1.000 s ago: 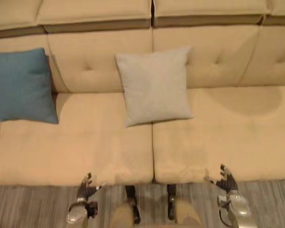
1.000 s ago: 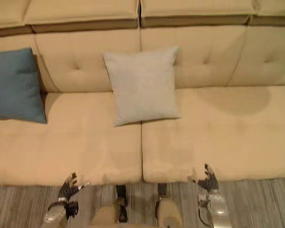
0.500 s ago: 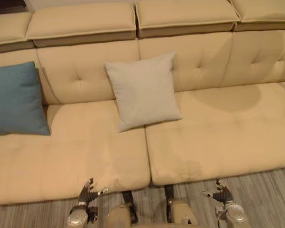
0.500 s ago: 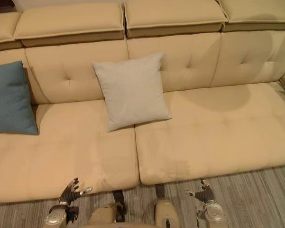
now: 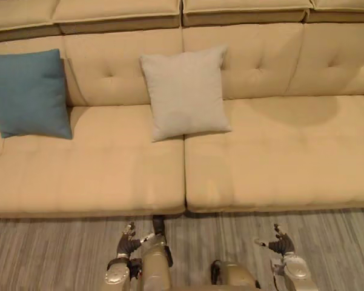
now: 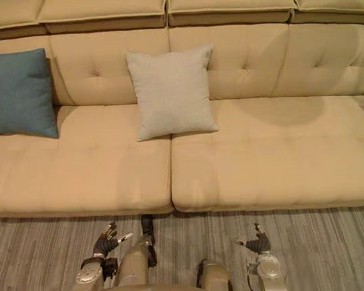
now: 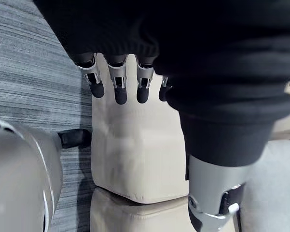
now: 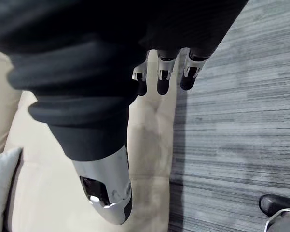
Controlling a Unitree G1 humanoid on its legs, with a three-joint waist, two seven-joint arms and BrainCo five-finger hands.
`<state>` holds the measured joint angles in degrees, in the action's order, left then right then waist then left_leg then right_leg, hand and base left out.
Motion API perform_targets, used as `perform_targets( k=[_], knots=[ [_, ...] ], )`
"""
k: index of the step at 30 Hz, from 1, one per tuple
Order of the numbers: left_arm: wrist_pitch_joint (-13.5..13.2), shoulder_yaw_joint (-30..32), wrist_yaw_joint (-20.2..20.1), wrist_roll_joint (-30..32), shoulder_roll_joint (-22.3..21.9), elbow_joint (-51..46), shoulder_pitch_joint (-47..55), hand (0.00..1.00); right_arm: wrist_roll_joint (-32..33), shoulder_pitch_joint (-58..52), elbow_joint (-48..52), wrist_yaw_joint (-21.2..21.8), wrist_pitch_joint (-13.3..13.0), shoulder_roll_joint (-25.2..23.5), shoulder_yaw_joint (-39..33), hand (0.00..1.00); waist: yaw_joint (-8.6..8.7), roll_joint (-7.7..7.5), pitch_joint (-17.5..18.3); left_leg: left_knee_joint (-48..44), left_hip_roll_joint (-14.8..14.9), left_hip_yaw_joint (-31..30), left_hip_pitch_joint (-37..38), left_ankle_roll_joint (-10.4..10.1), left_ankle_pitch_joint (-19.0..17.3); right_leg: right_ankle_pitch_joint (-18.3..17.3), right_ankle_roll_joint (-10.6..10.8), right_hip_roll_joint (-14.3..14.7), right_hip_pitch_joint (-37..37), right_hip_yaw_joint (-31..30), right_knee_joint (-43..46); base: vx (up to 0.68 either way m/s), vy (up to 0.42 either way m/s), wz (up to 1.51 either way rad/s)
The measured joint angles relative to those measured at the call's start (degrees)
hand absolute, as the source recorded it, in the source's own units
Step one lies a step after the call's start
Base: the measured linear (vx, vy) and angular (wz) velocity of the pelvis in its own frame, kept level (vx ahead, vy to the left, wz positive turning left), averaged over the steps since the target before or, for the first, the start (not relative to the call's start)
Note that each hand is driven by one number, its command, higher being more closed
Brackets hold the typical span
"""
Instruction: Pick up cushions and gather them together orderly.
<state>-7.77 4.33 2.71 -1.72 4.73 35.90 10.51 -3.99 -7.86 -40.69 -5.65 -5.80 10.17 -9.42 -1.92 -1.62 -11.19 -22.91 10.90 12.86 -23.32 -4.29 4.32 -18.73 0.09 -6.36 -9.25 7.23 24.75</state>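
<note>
Two cushions, both on the beige sofa (image 5: 272, 163): blue cushion (image 5: 29, 94) propped against the backrest at upper left, grey cushion (image 5: 185, 92) leaning at upper centre above the seam between the seat pads, well apart from the blue one. Two hands low in the frame over the striped grey floor (image 5: 48, 254): left hand (image 5: 128, 239) left of centre, right hand (image 5: 280, 242) at lower right, each released, fingers relaxed, grasping nothing. Against a second ago: whole view shifted, more floor below the sofa front, cushions in the same spots, hands no longer at the seat edge.
</note>
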Motion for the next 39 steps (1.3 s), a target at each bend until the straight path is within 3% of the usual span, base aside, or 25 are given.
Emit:
perform_targets(
  k=[2,3,4,7,12,15,17,18,19,20,21,22,23,24,25,26,27,29,30,31,32,34,35,37,39],
  knots=[
    [-0.1,-0.3,-0.1,0.0,-0.3,-0.7,1.1,0.00,0.0,-1.4,2.5,-0.2,-0.2,0.0,0.4,0.00,0.48,0.86,0.5,-6.4,0.0,-1.5,2.4,-0.4,-8.0,1.4,0.6,0.7,0.3,-0.6,-1.5,-0.13,0.041,-0.16],
    [-0.1,0.0,0.0,0.0,-0.2,-0.6,1.8,0.00,-0.1,-1.1,3.0,-0.2,-0.3,-0.2,0.4,0.00,0.71,2.82,1.1,-3.1,-0.2,-4.0,5.5,-0.9,-12.3,2.2,1.2,1.9,-0.3,-1.9,-1.7,-0.09,0.130,-0.40],
    [-0.1,0.0,0.0,0.0,0.0,-0.6,1.8,0.00,-0.1,-0.8,2.7,-0.2,-0.3,-0.6,0.4,0.00,0.83,3.04,1.2,-1.2,-0.5,-4.4,6.5,-0.8,-12.9,2.6,1.5,2.2,-0.6,-2.6,-1.8,-0.10,0.172,-0.45],
    [0.0,0.0,0.0,-0.1,0.3,-0.4,1.6,0.00,-0.1,-1.1,1.9,0.0,-0.2,-1.7,0.1,0.00,1.16,1.24,2.2,6.3,-2.7,-1.7,10.1,0.2,-9.5,6.3,3.2,1.1,0.4,-5.3,-7.3,-0.12,0.120,-0.31],
    [0.1,-0.3,0.1,0.0,0.7,0.9,-0.3,0.00,0.5,-1.0,0.9,-0.3,-0.2,-1.8,-1.6,0.00,1.82,1.23,2.9,11.2,-4.0,2.3,12.8,1.3,-7.1,11.1,4.5,1.1,1.1,-9.7,-13.4,-0.06,0.093,-0.47],
    [0.1,-0.3,0.1,0.1,1.1,0.8,-0.3,0.00,1.4,-0.7,1.0,-0.4,-0.3,-2.2,-1.6,0.00,2.60,1.08,2.9,10.6,-3.7,3.9,14.5,1.2,-8.2,13.7,5.1,1.9,0.0,-15.8,-15.0,-0.03,0.053,-1.14],
    [0.1,-0.2,0.1,0.1,1.2,0.5,-0.4,0.00,1.7,0.4,1.1,-0.5,-0.3,-2.3,-1.3,0.00,2.80,1.16,2.7,7.1,-1.9,9.9,14.8,1.3,-11.9,16.9,6.1,3.9,-3.2,-22.0,-15.0,-0.07,0.074,-1.86],
    [0.1,-0.2,0.1,0.1,1.2,0.4,-0.4,0.00,1.7,0.9,1.0,-0.5,-0.2,-2.3,-1.0,0.00,2.77,1.29,2.6,6.2,-1.2,11.5,15.0,0.9,-13.2,18.8,6.0,4.6,-4.3,-21.6,-15.4,-0.13,0.075,-2.45],
    [0.1,-0.1,0.2,0.1,1.1,0.2,-0.2,0.00,1.7,2.6,1.0,-0.6,-0.2,-2.5,0.5,0.00,2.64,1.61,2.2,5.4,1.0,16.1,16.2,1.4,-15.1,22.7,3.1,5.2,-5.3,-15.6,-17.1,-0.13,0.038,-2.90],
    [0.4,-0.3,0.2,0.1,1.6,0.2,-0.4,0.00,1.7,3.8,0.9,-0.6,-0.1,-2.4,1.3,0.00,3.08,1.40,1.5,5.3,2.1,23.3,19.3,1.6,-16.1,19.5,-1.7,2.7,-7.2,-0.9,-13.8,-0.11,0.018,-2.71],
    [0.5,-0.3,0.2,0.1,1.6,0.1,-0.6,0.00,1.7,3.9,0.9,-0.7,-0.1,-2.1,1.3,0.00,3.68,1.65,1.3,5.5,2.5,25.4,20.3,1.5,-16.2,18.3,-3.5,1.1,-7.2,5.0,-12.6,-0.04,0.011,-2.12],
    [0.5,-0.4,0.2,0.1,1.4,0.0,-0.9,0.00,1.7,4.0,0.7,-0.7,-0.2,-1.7,1.4,0.00,4.22,3.07,0.9,5.7,3.3,29.4,22.4,1.2,-16.4,16.1,-6.8,-2.3,-6.8,16.6,-10.4,0.01,-0.001,-1.75],
    [0.5,-0.4,0.3,0.1,1.2,0.0,-1.1,0.00,1.6,4.2,0.1,-0.9,-0.2,-1.3,1.6,0.00,4.21,2.92,1.5,6.2,4.2,34.0,24.6,0.4,-16.7,14.5,-9.1,-5.2,-6.2,25.9,-8.3,0.03,-0.013,-1.94],
    [0.5,-0.4,0.4,0.1,1.3,0.0,-1.2,0.00,1.6,4.5,-0.4,-0.8,-0.1,-1.3,1.6,0.00,4.05,3.18,1.6,6.2,4.6,36.6,25.8,-0.4,-17.0,13.9,-9.6,-6.3,-5.7,30.1,-7.5,0.06,-0.087,-2.40],
    [0.6,-0.4,0.7,0.1,1.9,0.1,-1.2,0.00,1.6,5.6,-1.3,-0.9,-0.1,-1.2,2.3,0.00,3.94,3.24,1.7,5.4,5.3,41.4,27.7,-2.5,-18.1,13.8,-7.7,-6.8,-5.9,33.5,-7.0,0.05,-0.110,-1.96],
    [0.7,-0.4,0.8,0.1,2.2,0.1,-1.3,0.00,1.6,5.9,-1.3,-0.9,-0.1,-1.2,2.6,0.00,4.00,3.20,1.7,5.0,5.4,42.6,28.1,-3.2,-18.5,14.7,-6.5,-6.6,-6.2,33.0,-6.9,0.10,-0.160,-2.23],
    [1.1,-0.5,1.0,0.1,2.3,0.2,-2.2,0.00,1.5,6.2,-1.4,-0.9,0.0,-1.0,2.6,0.00,4.38,3.87,1.6,3.0,6.2,43.8,28.7,-4.5,-19.1,15.4,-5.4,-4.3,-7.6,29.8,-6.7,0.18,-0.156,-1.92],
    [1.1,-1.2,1.1,0.1,2.3,0.1,-3.4,0.00,1.5,5.6,-1.4,-0.8,0.1,-0.7,2.7,0.00,4.32,4.99,1.8,-3.9,10.8,42.0,30.2,-5.2,-19.5,13.7,-6.0,-0.1,-8.2,25.2,-5.8,0.30,-0.172,-1.94],
    [1.0,-1.5,1.1,0.1,2.3,0.1,-4.2,0.00,1.5,5.5,-1.5,-0.9,0.1,-0.6,3.3,0.00,4.03,5.24,1.7,-15.1,15.7,37.0,29.3,-0.4,-17.4,12.0,-6.6,3.5,-7.1,20.7,-4.9,0.33,-0.173,-1.54],
    [1.0,-1.5,1.2,0.1,2.2,0.2,-4.2,0.00,1.5,5.7,-1.7,-0.9,0.1,-0.6,3.8,0.00,3.92,5.41,1.6,-20.0,17.2,33.0,28.0,3.3,-15.1,11.5,-7.1,4.8,-6.2,18.9,-5.1,0.38,-0.172,-2.17],
    [1.0,-2.7,1.1,0.0,1.7,0.1,-4.0,0.00,1.5,6.2,-1.9,-1.3,0.1,-0.6,5.2,0.00,3.63,5.60,1.4,-29.2,16.5,20.7,23.5,4.6,-14.5,10.6,-7.7,7.1,-4.0,14.2,-5.6,0.25,-0.052,-1.75],
    [0.8,-2.8,1.2,-0.2,0.2,0.1,-4.0,0.00,1.2,7.4,-3.4,-1.9,0.1,0.0,6.4,0.00,2.56,5.59,1.0,-34.7,9.5,6.7,16.4,0.6,-18.2,10.0,-8.0,8.3,-1.9,8.5,-6.5,0.32,0.039,-1.78],
    [0.7,-2.9,1.3,-0.6,-0.4,0.1,-3.9,0.00,1.2,7.7,-4.5,-1.9,0.1,0.0,6.7,0.00,1.59,5.45,0.6,-35.0,6.1,1.9,13.3,0.4,-19.3,9.8,-7.6,8.5,0.0,6.2,-7.4,0.34,0.094,-1.58],
    [0.5,-3.8,1.6,-1.8,-0.5,-1.3,-2.4,0.00,1.2,7.6,-5.7,-1.9,0.3,0.1,7.5,0.00,-0.04,4.92,-0.5,-30.1,1.0,-2.7,7.3,0.6,-19.7,9.1,-6.5,8.4,4.6,2.7,-10.2,0.32,0.119,-1.16],
    [0.4,-4.0,1.9,-2.7,-0.6,-2.9,-0.9,0.00,1.2,7.9,-5.7,-2.0,0.5,0.2,8.1,0.00,-1.05,5.48,-0.7,-17.2,-2.5,-3.4,2.8,-0.6,-19.0,8.1,-5.0,7.8,7.9,0.5,-12.4,0.34,0.174,-0.64]
  ],
)
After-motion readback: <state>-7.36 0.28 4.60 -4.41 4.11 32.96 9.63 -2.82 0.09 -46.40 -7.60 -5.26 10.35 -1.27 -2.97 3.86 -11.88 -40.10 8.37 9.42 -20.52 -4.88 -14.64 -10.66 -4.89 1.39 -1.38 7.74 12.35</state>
